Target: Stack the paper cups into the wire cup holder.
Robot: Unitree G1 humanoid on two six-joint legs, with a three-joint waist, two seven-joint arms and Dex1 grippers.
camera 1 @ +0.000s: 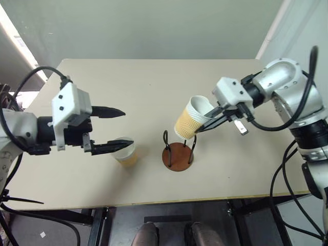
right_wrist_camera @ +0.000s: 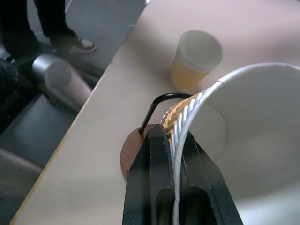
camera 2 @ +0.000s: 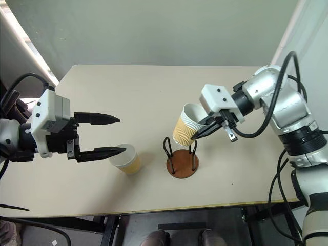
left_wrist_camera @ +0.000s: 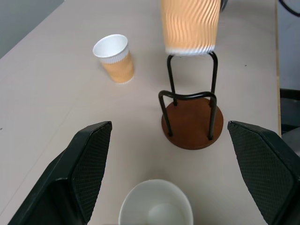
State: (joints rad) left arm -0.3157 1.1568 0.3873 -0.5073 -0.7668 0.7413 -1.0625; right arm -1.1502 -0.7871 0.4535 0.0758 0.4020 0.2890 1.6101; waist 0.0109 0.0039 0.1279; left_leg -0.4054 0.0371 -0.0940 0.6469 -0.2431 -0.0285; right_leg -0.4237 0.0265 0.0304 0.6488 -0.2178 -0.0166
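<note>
Head views: nothing is stacked yet. Your holder (camera 1: 177,157) stands empty on the table (camera 1: 154,87). The right gripper (camera 1: 206,119) is clamped on the rim of the held cup (camera 1: 188,123), tilted just above the wire loops. The left gripper (camera 1: 126,128) hangs wide apart over the near cup (camera 1: 125,154), gripping nothing.

Left wrist view: you can count three cups here, including a far cup (left_wrist_camera: 115,57) standing beyond the holder, and one holder.

Right wrist view: the fingers pinch the cup wall.
</note>
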